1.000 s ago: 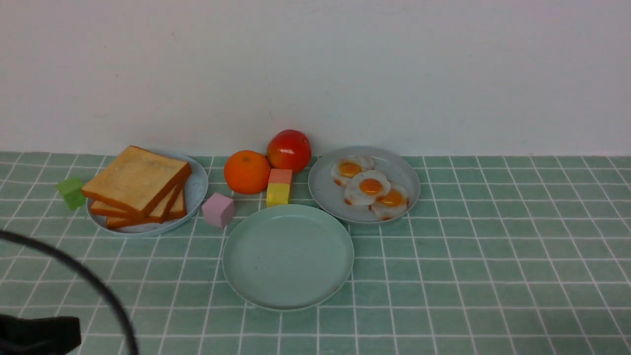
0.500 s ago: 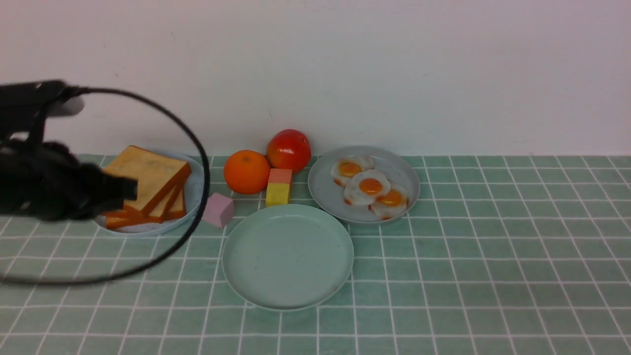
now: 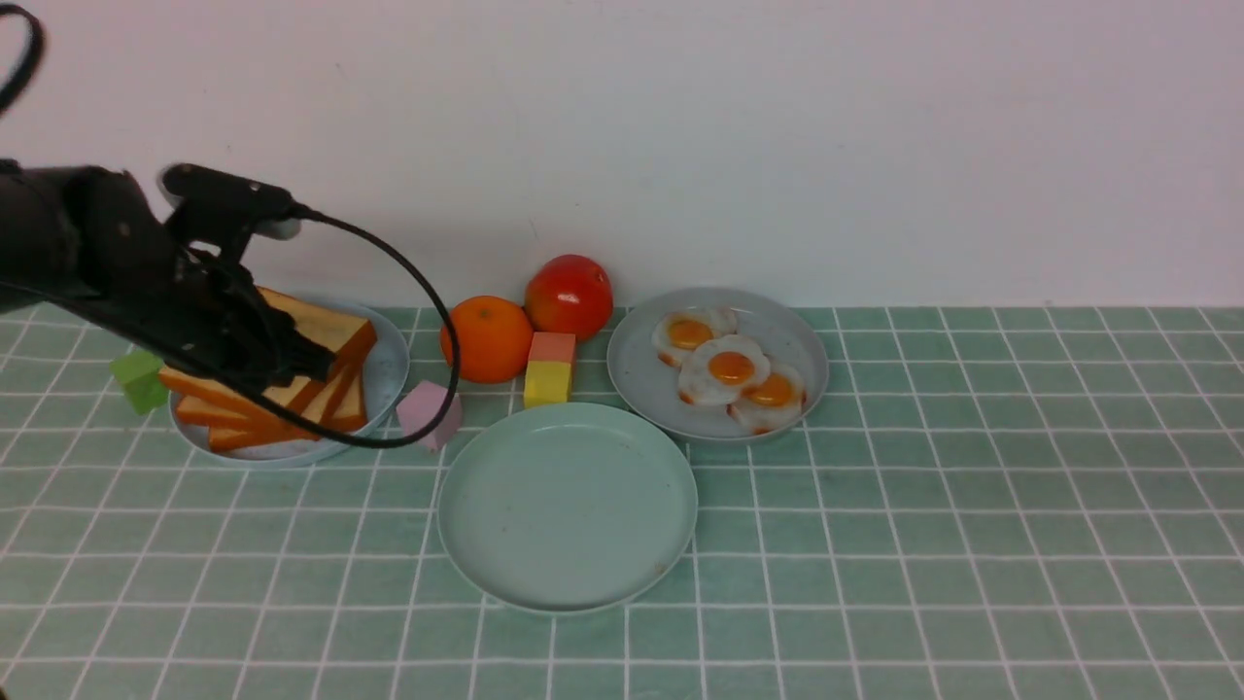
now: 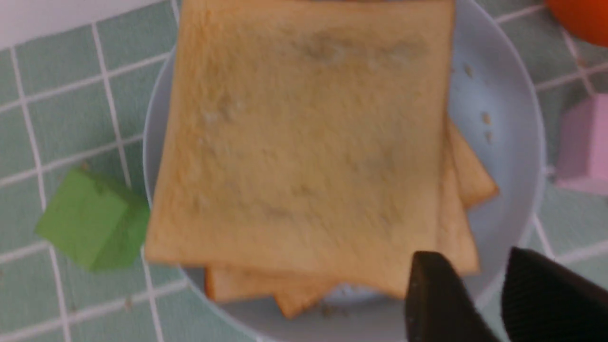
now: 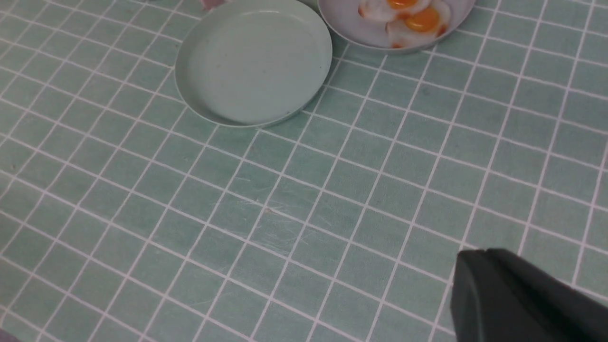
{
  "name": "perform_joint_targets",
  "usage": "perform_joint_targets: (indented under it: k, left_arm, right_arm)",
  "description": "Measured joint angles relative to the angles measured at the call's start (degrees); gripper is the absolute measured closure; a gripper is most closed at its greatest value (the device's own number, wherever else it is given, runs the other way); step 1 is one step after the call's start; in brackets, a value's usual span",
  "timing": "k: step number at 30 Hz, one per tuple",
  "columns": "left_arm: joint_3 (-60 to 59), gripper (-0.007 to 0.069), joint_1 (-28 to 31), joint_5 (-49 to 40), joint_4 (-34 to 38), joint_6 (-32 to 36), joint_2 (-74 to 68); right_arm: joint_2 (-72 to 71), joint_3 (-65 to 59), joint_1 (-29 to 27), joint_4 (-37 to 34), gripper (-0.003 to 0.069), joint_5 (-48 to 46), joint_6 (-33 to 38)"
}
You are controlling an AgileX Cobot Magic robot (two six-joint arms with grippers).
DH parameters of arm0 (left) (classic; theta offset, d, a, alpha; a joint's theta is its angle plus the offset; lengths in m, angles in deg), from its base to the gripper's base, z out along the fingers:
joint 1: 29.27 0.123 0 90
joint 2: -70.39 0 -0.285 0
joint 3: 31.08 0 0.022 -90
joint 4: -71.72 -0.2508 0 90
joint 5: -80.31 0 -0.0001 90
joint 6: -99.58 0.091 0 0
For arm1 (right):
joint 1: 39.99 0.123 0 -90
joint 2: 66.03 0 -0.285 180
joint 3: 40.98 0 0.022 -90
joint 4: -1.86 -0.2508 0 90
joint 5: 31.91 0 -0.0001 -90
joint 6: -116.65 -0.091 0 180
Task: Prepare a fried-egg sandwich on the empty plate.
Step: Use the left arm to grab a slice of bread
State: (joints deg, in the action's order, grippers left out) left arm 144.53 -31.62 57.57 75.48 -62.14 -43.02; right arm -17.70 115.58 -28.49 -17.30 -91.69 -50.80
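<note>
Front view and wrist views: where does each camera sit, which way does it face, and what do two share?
Front view: between the arms, facing forward over the table to the wall; the left arm shows.
Left wrist view: above the toast stack, looking down; left end effector, open.
Right wrist view: above the table, facing the mint plate; right end effector, shut.
Shared: front and right wrist views both show the mint plate.

empty plate [image 5: 254,61] | just beside grey plate [image 5: 343,21] | fried eggs [image 5: 418,20] on it (cropped)
</note>
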Motion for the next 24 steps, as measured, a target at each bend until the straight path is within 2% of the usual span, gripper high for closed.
perform_joint_targets:
  k: [4,10,13,15,16,17,18,20,24]
  left_arm:
    - [0.3,0.0235,0.0,4.3,-0.7,0.1,-3.7]
    - [0.6,0.0223,0.0,5.7,-1.8,0.2,-6.6]
    - [0.8,0.0313,0.0,5.3,-2.2,0.2,-6.7]
    - [0.9,0.0416,0.1,4.9,-2.2,0.2,-6.6]
    - [0.9,0.0428,0.1,4.9,-2.2,0.2,-6.7]
    - [0.9,0.0547,0.0,4.2,-2.2,0.3,-6.3]
    - [0.9,0.0589,0.0,3.8,-2.2,0.3,-5.9]
    - [0.9,0.0612,0.0,2.8,-2.2,0.4,-5.0]
    - [0.9,0.0612,0.0,-1.1,-1.9,-0.7,0.2]
  right_arm:
    - [0.0,0.1,0.0,-0.8,0.0655,-0.3,0.4]
    - [0.0,0.1,0.0,-2.7,0.0653,-1.6,0.4]
    - [0.0,0.1,0.0,-4.5,0.065,-1.7,0.4]
    - [0.0,0.1,0.0,-5.0,0.0649,-1.7,0.4]
    - [0.0,0.1,0.0,-5.0,0.0648,-1.7,0.4]
    - [0.0,0.1,0.0,-5.1,0.0647,-1.9,0.4]
    - [0.0,0.1,0.0,-5.1,0.0646,-2.1,0.4]
    - [0.0,0.1,0.0,-5.1,0.0645,-2.4,0.4]
    - [0.0,0.1,0.0,-5.2,0.0645,-3.0,0.7]
